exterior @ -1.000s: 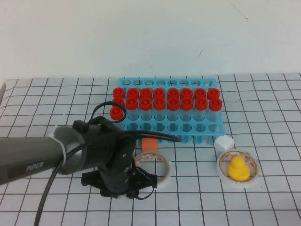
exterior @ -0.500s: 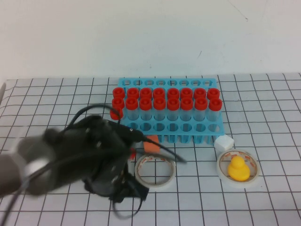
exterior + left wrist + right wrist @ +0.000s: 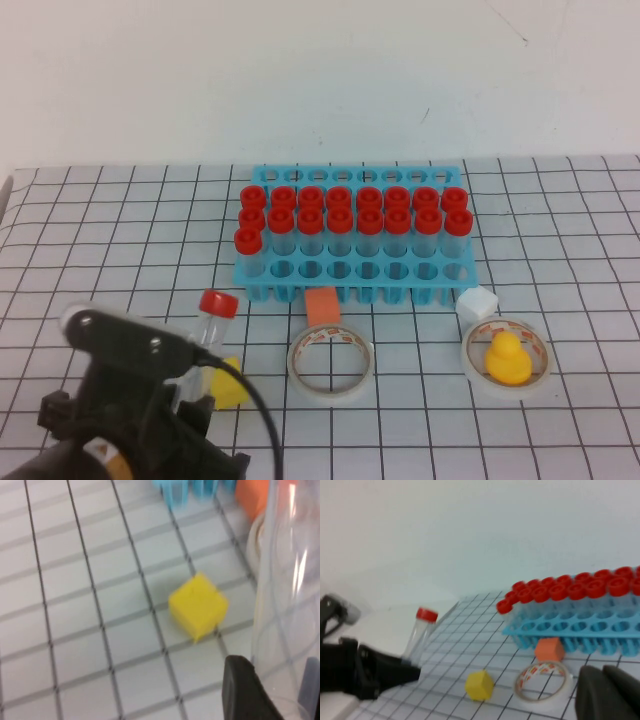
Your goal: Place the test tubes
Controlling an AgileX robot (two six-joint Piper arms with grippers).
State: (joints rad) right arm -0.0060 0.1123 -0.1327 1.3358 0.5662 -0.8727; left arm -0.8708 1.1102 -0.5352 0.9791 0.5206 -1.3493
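Note:
A clear test tube with a red cap (image 3: 214, 318) stands nearly upright above the table at the near left, and my left gripper (image 3: 193, 368) is shut on its lower end. In the left wrist view the tube's clear wall (image 3: 287, 600) runs up the right edge. The blue rack (image 3: 300, 288) stands behind, with two back rows full of red-capped tubes (image 3: 355, 210) and one more tube (image 3: 247, 245) at the left end of the third row. My right gripper (image 3: 611, 692) is shut and empty, low at the right, outside the high view.
A yellow cube (image 3: 231, 387) lies just beside the left gripper. A tape ring (image 3: 330, 362) and an orange cube (image 3: 322, 304) sit in front of the rack. At the right are a white cube (image 3: 477, 303) and a yellow duck (image 3: 507, 358) inside another tape ring.
The left arm has pulled back from beside the tape ring toward the near left, and the tube now stands up in its grip. The yellow cube has come into view.

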